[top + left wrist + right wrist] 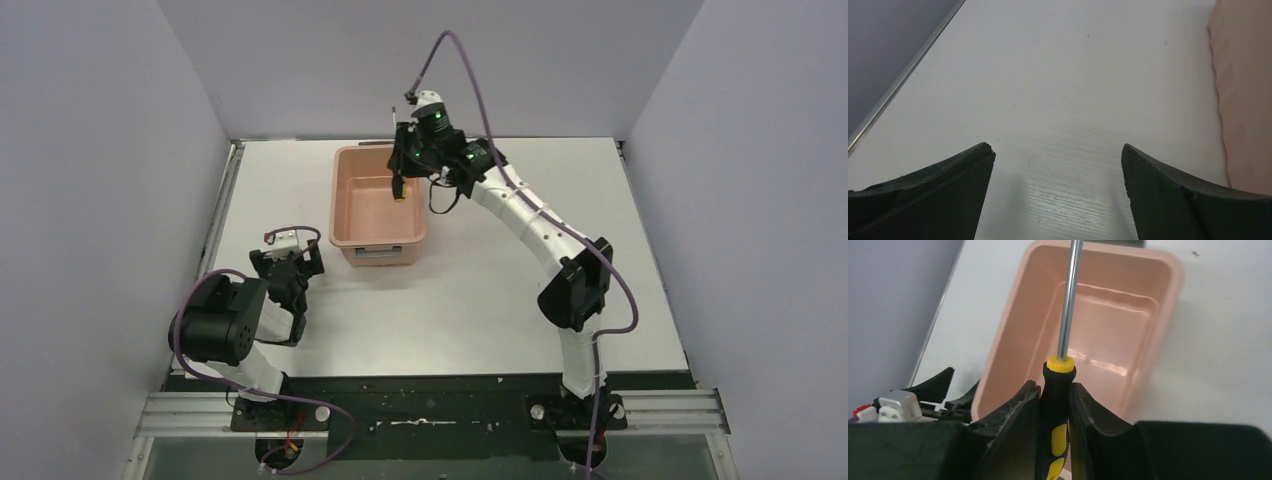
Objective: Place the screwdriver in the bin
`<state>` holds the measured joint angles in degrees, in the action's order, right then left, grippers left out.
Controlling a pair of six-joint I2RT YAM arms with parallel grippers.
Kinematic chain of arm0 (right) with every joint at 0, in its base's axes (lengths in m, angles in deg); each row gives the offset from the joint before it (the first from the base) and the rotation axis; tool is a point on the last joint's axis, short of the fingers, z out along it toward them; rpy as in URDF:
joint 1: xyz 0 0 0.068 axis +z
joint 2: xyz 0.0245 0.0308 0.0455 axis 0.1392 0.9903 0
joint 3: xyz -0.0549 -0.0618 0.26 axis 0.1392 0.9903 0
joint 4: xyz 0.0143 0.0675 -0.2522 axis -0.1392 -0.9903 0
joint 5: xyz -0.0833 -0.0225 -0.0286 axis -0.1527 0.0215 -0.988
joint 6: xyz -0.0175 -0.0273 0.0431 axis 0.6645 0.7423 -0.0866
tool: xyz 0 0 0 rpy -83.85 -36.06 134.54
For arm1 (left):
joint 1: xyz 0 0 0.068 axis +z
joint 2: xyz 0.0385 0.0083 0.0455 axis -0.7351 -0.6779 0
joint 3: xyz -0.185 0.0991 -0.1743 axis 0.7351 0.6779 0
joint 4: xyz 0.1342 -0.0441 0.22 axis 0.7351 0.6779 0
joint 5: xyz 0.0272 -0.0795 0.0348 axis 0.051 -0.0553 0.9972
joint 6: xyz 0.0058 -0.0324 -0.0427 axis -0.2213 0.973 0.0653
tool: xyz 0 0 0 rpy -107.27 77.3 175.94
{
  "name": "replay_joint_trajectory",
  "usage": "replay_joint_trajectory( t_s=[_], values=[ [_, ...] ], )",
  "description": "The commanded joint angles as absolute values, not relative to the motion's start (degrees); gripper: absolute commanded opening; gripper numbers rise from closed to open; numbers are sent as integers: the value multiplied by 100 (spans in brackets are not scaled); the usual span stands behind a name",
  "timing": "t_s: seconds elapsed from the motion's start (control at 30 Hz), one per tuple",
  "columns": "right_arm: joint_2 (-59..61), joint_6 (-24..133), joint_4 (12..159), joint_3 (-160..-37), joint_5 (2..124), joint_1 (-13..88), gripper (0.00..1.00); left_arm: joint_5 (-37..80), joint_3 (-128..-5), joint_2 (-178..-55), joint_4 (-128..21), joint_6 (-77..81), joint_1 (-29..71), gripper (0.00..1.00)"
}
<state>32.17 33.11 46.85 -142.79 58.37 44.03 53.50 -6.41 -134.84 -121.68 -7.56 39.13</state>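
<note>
My right gripper (401, 172) hangs over the far part of the salmon-pink bin (339, 205), shut on the screwdriver (398, 188). In the right wrist view the fingers (1023, 405) press the black and yellow handle of the screwdriver (1058, 377) from both sides, right gripper (1054, 386). The thin metal shaft points out past the far rim of the bin (1174, 275), whose inside shows nothing else. My left gripper (292, 262) rests low over the table, left of the bin. It stands open (1058, 150) with only bare tabletop between its fingers.
The bin's side wall (1243, 95) lies just right of the left gripper. A metal rail (228, 190) runs along the table's left edge below the grey walls. The right arm's purple cable (470, 70) loops above the bin.
</note>
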Motion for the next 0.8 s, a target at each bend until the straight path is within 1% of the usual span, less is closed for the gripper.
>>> replay_joint_trajectory(
  t_s=[0.0,0.2,0.33,0.47,0.5,0.57,0.6,0.67,0.7,0.73,0.77],
  values=[
    [3872,3077,5275,-14991,5431,4776,0,5269,-771,-13361,-12296,-753,3944,97],
    [4714,3166,5145,-14978,4658,5272,0,5265,-771,-13364,-12297,-754,3946,97],
    [5418,3208,4914,-15016,4594,5395,0,5265,-771,-13366,-12291,-754,3948,97],
    [5852,3192,4790,-15050,4486,5414,0,5265,-771,-13363,-12294,-754,3944,97],
    [5932,3183,4774,-15047,4445,5423,2,5265,-771,-13361,-12291,-754,3945,97],
    [6068,3171,4762,-15050,4417,5438,7,5265,-772,-13363,-12288,-752,3942,97],
    [6120,3149,4749,-15050,4392,5439,13,5265,-771,-13367,-12290,-754,3944,97],
    [6172,3091,4723,-15046,4351,5433,29,5263,-771,-13363,-12289,-754,3941,97],
    [6171,3072,4718,-15044,4302,5441,40,5266,-771,-13366,-12295,-750,3945,97],
    [6148,3053,4713,-15038,4251,5444,46,5265,-771,-13368,-12295,-754,3945,97],
    [6104,3055,4736,-15042,4218,5449,49,5265,-771,-13365,-12291,-754,3949,97]
  ],
)
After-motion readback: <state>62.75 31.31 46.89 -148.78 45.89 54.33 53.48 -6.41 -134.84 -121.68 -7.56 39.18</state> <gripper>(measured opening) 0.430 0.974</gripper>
